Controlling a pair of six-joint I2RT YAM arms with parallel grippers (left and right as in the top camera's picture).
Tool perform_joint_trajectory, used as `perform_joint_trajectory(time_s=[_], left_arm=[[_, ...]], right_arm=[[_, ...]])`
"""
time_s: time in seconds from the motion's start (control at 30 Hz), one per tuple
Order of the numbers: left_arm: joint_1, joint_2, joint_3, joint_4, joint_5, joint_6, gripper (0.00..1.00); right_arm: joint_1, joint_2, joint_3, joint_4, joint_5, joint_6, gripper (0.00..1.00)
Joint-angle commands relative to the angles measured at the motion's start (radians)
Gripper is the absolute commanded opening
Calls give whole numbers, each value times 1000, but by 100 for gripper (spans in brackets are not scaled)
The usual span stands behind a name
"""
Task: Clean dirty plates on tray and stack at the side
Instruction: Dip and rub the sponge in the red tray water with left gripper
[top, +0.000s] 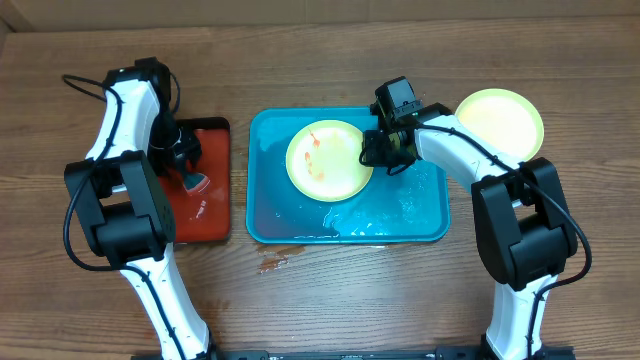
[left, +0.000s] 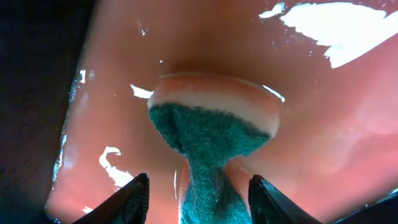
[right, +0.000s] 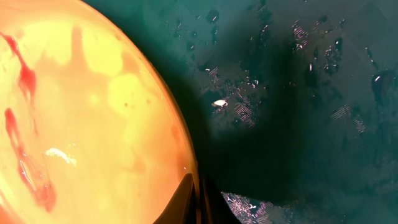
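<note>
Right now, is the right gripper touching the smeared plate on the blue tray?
Touching. In the right wrist view the right gripper closes on the rim of the plate.

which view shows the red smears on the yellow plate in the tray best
Right wrist: the plate fills the frame's left, the red smears close and distinct. Overhead shows only small orange marks on it. Left wrist shows no plate, just a sponge and the red tray.
</note>
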Motion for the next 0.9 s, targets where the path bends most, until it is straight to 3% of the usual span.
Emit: perform_joint_trajectory(time_s=[0.0, 0.27, 0.43, 0.53, 0.57, 0.87], left_arm=[[5, -24, -12, 0, 38, 0, 49], [5, -24, -47, 5, 60, 0, 47], [5, -24, -111, 66, 59, 5, 31], [5, -24, -120, 79, 43, 16, 7], [6, -24, -116, 79, 33, 16, 4], [12, -28, 19, -37, 16, 17, 4]], right_arm=[[5, 4, -12, 6, 2, -11, 4], [5, 4, -12, 2, 2, -11, 4], [5, 4, -12, 2, 2, -11, 4], [5, 4, -12, -1, 2, -11, 4], [5, 4, -12, -2, 2, -11, 4], [5, 4, -12, 2, 2, -11, 4]])
